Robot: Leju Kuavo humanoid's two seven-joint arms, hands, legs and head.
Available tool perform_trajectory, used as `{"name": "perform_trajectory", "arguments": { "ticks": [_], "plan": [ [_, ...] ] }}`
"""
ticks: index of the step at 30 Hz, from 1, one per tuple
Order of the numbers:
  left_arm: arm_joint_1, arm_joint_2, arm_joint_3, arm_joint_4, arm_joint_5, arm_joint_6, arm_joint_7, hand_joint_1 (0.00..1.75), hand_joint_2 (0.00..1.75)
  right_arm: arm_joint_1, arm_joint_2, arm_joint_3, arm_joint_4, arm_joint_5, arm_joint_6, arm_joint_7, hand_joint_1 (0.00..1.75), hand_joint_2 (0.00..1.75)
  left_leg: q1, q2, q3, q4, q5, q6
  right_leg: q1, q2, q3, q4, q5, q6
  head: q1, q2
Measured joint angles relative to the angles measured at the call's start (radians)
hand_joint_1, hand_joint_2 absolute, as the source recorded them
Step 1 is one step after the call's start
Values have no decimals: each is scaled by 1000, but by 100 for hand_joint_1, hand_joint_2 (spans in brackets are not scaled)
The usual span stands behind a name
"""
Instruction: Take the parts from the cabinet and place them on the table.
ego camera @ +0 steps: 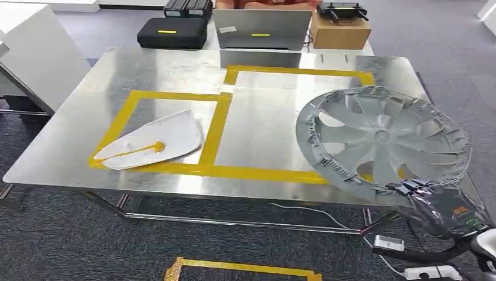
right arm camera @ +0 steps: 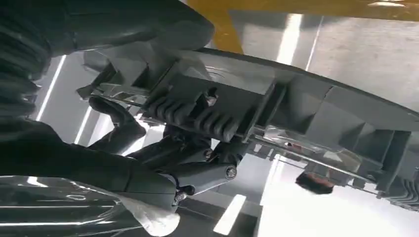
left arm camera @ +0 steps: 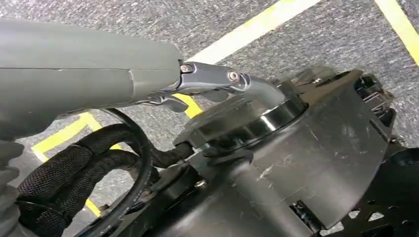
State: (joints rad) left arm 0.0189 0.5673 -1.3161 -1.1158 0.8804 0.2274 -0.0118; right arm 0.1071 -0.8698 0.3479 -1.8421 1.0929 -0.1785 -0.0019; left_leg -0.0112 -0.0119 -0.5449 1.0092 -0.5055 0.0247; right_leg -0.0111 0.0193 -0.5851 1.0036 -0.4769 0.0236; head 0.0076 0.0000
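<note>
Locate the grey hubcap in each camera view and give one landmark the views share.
Head view: the hubcap is at the table's right front, its near rim gripped by the right robot hand.
Left wrist view: not in it.
Right wrist view: its ribbed rim crosses the picture.
Shared landmark: yellow tape on the table.

Right arm: comes in from the lower right corner of the head view, hand wrapped in clear plastic film.
Right robot hand [ego camera: 422, 193]: raised at the near right edge of the tabletop [ego camera: 76, 140], gripping the near rim of the wheel cover [ego camera: 383, 137].
Right fingers [right arm camera: 195, 116]: dark, curled over the rim's edge; thumb on the other side, clamping it.
Left robot hand [left arm camera: 99, 74]: grey thumb extended, pointing down toward the floor; fingers' state unclear.
</note>
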Motion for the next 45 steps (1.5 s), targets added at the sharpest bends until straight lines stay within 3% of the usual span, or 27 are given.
{"name": "perform_trajectory", "arguments": {
  "ticks": [19, 25, 36, 43, 44, 45],
  "plan": [
    [9, 16, -5, -27, 54, 42, 3, 0, 175, -192, 88, 48, 122, 66, 12, 27, 175, 175, 0, 0, -1, 0, 0, 0, 0, 0, -1, 0, 0, 0, 0, 0],
    [13, 13, -24, -55, 72, 99, 6, 0, 175, -215, 117, 71, 147, 55, -11, 6, 175, 175, 0, 0, -2, 0, 0, 0, 0, 0, -1, 0, 0, 0, 0, 0],
    [-9, 14, -57, -59, 85, 100, 5, 0, 175, -255, 214, 134, 195, 27, -24, 0, 175, 175, 0, 0, -2, 0, 0, 0, 0, 0, -2, 1, 0, 0, 0, 0],
    [-19, 14, -75, -59, 93, 100, -1, 0, 175, -274, 237, 169, 221, 14, -24, -3, 175, 175, 0, 0, -2, 0, 0, 0, 0, 0, -2, 1, 0, 0, 0, 0],
    [-20, 14, -76, -59, 96, 99, -2, 0, 175, -275, 238, 172, 224, 12, -24, -3, 0, 175, 0, 0, -2, 0, 0, 0, 0, 0, -2, 1, 0, 0, 0, 0],
    [-21, 14, -77, -59, 99, 97, -2, 0, 175, -276, 238, 176, 226, 12, -24, -3, 0, 175, 0, 0, -2, 0, 0, 0, 0, 0, -2, 1, 0, 0, 0, 0]
  ]
}}
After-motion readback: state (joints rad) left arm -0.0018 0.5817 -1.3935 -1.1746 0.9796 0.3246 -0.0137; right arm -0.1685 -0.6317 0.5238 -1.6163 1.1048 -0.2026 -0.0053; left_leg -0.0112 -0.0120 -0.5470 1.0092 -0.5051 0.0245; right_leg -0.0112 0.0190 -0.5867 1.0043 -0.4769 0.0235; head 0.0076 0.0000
